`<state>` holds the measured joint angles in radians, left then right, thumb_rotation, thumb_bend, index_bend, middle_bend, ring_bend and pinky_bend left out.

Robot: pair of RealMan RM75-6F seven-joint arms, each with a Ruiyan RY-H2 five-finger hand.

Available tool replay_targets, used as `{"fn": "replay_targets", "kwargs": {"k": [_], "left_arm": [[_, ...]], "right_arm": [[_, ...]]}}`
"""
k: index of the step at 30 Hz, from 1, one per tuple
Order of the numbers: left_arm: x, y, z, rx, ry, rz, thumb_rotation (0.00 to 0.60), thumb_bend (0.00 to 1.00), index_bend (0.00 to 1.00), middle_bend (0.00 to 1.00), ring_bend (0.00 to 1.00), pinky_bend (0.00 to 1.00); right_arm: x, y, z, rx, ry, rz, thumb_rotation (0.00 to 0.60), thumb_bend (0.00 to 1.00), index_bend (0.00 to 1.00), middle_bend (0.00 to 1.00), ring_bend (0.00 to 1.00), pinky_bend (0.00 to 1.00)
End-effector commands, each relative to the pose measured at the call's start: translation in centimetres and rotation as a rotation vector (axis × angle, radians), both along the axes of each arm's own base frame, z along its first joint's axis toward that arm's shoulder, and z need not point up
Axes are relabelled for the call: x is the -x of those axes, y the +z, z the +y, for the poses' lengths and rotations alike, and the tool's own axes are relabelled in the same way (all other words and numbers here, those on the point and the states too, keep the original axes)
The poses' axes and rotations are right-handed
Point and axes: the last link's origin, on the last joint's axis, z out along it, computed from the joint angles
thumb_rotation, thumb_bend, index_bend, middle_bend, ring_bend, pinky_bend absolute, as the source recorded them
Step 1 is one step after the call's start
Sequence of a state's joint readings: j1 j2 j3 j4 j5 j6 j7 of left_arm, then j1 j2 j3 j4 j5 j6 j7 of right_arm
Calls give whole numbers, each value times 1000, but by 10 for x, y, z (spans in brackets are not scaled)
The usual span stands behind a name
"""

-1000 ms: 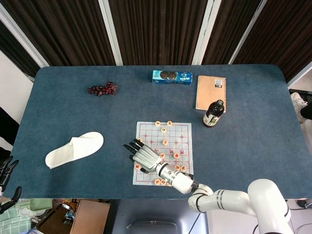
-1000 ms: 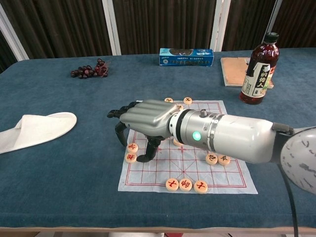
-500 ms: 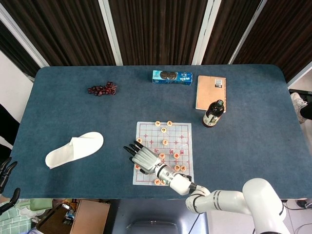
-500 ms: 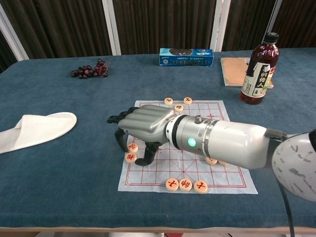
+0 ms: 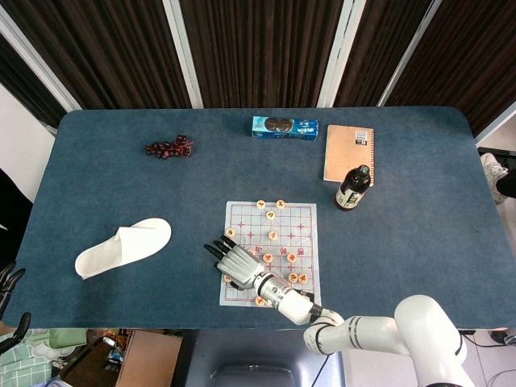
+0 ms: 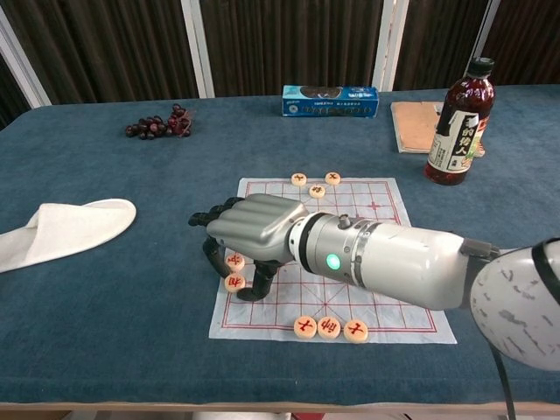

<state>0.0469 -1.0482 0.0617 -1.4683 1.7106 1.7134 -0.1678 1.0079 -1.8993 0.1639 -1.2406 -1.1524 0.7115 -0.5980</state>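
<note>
1. The right hand hovers over the near-left corner of the Chinese chess board, fingers curled down with the tips at the board's left edge. I cannot tell whether they pinch anything.

2. Two chess pieces lie just beneath the fingers, near the board's 8 o'clock edge. They look touched or nearly so, not lifted.

3. Over the last second the hand has slid back toward the robot and lower. In the head view the right hand now sits nearer the board's bottom-left corner, and the nearer of the two pieces has shifted slightly with it. That suggests a grasping motion over the nearer piece.

4. Three more pieces line the near edge at 6 o'clock, and others sit at the far edge.

5. The left hand shows only as dark fingertips at the head view's 8 o'clock edge, off the table; its fingers seem spread and empty.

6. Around the table: slipper at 9 o'clock, grapes at 11, biscuit box at 12, notebook and bottle at 2.
</note>
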Motion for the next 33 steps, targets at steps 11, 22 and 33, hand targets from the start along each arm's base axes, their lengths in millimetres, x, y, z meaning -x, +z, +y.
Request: {"fn": "replay_targets", "kwargs": {"k": [11,22,33], "left_arm": [[-2,-2,6,1,-3,-1,600,452,0,0,0,0],[-6,-8,13,8,-3,12,600,453,0,0,0,0],[-4,-6,12,0,7,12,600,452,0,0,0,0]], "right_arm": [[-4,27,-5,39,-38,-110,600,464,648,44,0,0],[23,55,-42,146,-109,-63,600,464,634,44,0,0],[32,38,-45,138,-125,-5,600,464,627,44,0,0]]}}
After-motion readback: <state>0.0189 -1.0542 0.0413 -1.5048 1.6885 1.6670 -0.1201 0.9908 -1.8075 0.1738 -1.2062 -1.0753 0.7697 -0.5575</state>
